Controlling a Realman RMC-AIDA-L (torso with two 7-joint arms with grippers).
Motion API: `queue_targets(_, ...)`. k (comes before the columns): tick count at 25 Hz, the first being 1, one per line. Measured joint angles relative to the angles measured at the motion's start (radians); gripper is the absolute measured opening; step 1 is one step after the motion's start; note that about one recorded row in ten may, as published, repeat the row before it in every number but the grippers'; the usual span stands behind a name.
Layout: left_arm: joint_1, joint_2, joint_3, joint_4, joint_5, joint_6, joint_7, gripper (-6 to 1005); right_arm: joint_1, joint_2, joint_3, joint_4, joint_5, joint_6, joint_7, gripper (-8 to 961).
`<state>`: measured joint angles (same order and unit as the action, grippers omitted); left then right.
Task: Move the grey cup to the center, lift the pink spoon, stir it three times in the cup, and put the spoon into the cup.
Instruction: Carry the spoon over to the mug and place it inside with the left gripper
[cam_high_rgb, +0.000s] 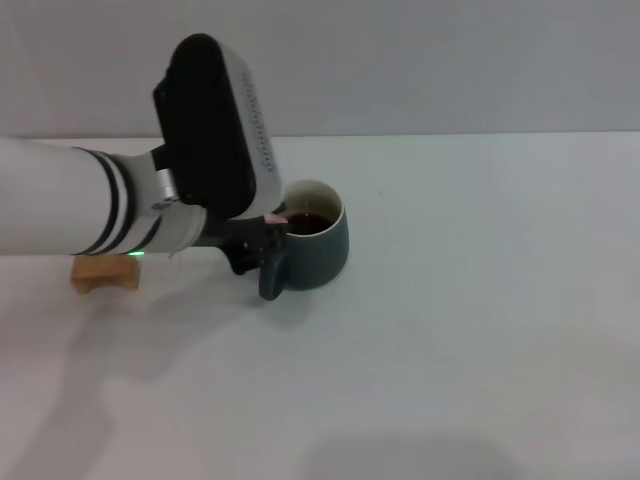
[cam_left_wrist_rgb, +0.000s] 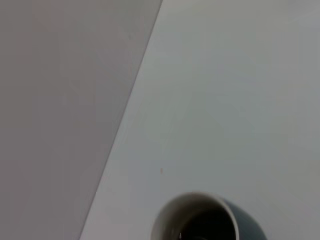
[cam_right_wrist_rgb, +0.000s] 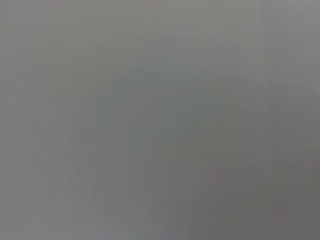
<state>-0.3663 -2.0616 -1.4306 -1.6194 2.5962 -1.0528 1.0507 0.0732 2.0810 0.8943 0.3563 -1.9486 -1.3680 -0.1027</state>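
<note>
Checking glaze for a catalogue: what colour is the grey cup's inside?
Cream-white inside the grey cup, above dark liquid; the left wrist view shows it best.

- No words, labels, brands or numbers can be read anywhere.
- The left arm (cam_high_rgb: 215, 125) bears a row of marks too small to read.

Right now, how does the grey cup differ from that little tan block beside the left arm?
The grey cup is a round, dark blue-grey mug with a cream inside holding dark liquid; the tan block is flat, low and solid-looking wood colour. The cup is clearly the bigger and taller of the two. The left gripper sits at the cup's rim and handle side, while the block lies apart under the forearm, untouched. Both rest on the white table.
</note>
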Motion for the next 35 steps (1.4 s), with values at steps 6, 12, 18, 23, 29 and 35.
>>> queue_targets(6,0.023,0.0,-0.027,-0.017,0.05,-0.013,-0.012,171,0.019,-0.001,0.0,-0.007,0.001,0.012,0.0,-1)
queue_targets(12,0.001,-0.001,-0.039,0.001,0.049,0.0,-0.014,170,0.029,-0.001,0.0,-0.014,0.001,0.015,0.0,-1)
queue_targets(18,-0.055,-0.005,-0.01,0.047,0.04,0.023,-0.014,169,0.031,-0.001,0.0,-0.014,0.001,0.016,0.005,-1)
queue_targets(23,-0.077,-0.006,0.031,0.067,0.031,0.024,-0.015,167,0.03,-0.001,0.0,-0.014,0.001,0.017,0.005,0)
queue_targets(29,-0.042,-0.004,0.034,0.031,0.031,0.018,-0.024,161,0.031,-0.001,0.0,-0.02,0.001,0.017,0.006,0)
queue_targets(35,-0.004,-0.003,-0.035,0.042,0.03,0.034,-0.024,156,0.032,-0.001,0.0,-0.021,-0.003,0.017,0.006,0)
